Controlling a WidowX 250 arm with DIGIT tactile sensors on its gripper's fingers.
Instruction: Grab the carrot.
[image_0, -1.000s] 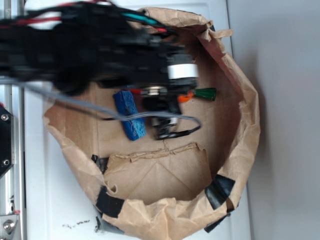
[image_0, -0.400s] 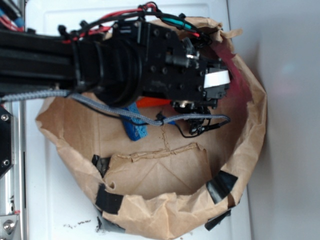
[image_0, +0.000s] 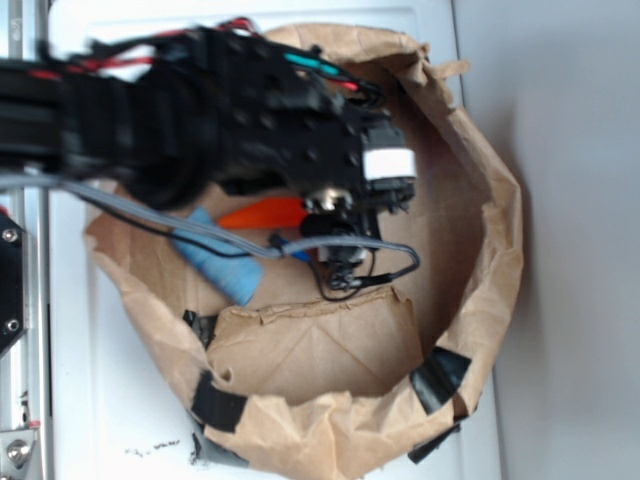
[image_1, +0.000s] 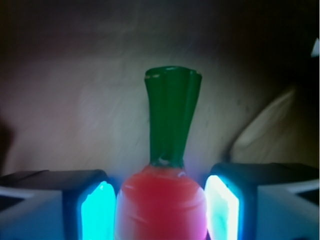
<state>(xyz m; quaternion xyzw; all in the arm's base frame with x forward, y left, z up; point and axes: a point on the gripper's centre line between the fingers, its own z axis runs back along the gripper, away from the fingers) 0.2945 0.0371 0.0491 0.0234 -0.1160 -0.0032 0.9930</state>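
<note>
The carrot (image_1: 161, 207) is glossy orange with a dark green stem that points away from the camera. In the wrist view it sits between the two glowing pads (image_1: 98, 212), and both pads press on its thick end. My gripper (image_1: 162, 200) is shut on it. In the exterior view the carrot's tapered orange body (image_0: 262, 213) sticks out to the left from under the black wrist. My gripper (image_0: 318, 212) is mostly hidden there by the arm, and the stem is hidden too. All this is inside the brown paper bag (image_0: 490, 230).
A blue sponge (image_0: 215, 258) lies on the bag floor just left of and below the carrot, partly under a grey cable (image_0: 200, 232). The crumpled bag walls ring the gripper, with a folded flap (image_0: 310, 345) at the front and black tape patches (image_0: 437, 378).
The arm has swung back to the left, and the carrot has gone with it, held in the jaws. The blue sponge has shifted left and toward the front.
</note>
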